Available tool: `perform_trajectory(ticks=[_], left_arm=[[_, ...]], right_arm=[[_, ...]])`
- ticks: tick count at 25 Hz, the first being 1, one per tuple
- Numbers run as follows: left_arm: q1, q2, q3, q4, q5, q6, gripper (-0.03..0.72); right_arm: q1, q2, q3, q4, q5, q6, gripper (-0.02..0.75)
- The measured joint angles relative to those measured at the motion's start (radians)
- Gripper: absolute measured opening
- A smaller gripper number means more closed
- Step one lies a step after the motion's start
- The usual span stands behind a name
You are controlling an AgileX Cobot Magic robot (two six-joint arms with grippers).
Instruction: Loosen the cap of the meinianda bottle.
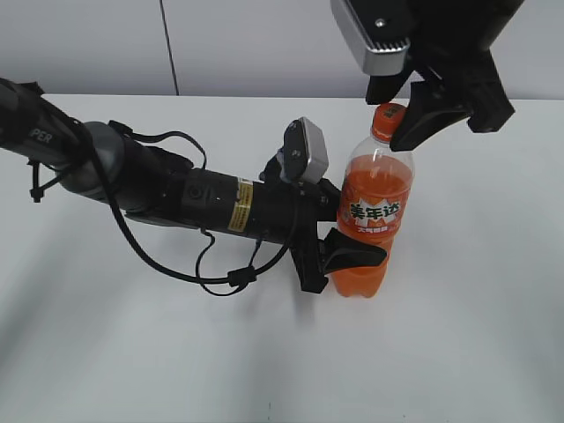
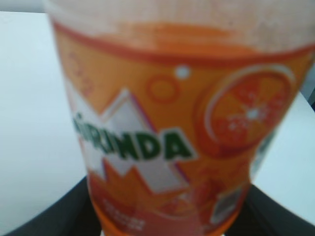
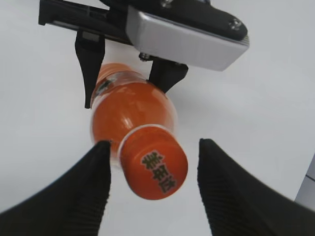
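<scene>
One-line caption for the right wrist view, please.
Seen from above, the right gripper has its fingers open either side of the orange cap while the left gripper holds the bottle.

Orange cap (image 1: 388, 117), orange-labelled meinianda bottle (image 1: 374, 216)

Your exterior camera looks down at a slant over the white table (image 1: 476, 335), both arms in frame. Your left wrist camera sits almost against the meinianda bottle (image 2: 167, 142), side-on and blurred. Your right wrist camera peers straight down onto the cap (image 3: 153, 168). All three share that bottle.
</scene>
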Motion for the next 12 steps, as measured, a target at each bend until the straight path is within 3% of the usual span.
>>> perform_trajectory(ticks=[8, 12], left_arm=[[0.0, 0.0, 0.0, 0.0, 0.0, -0.001, 0.41], [0.0, 0.0, 0.0, 0.0, 0.0, -0.002, 0.41]], right_arm=[[0.0, -0.043, 0.0, -0.002, 0.0, 0.07, 0.46], [0.0, -0.111, 0.0, -0.001, 0.0, 0.231, 0.46]])
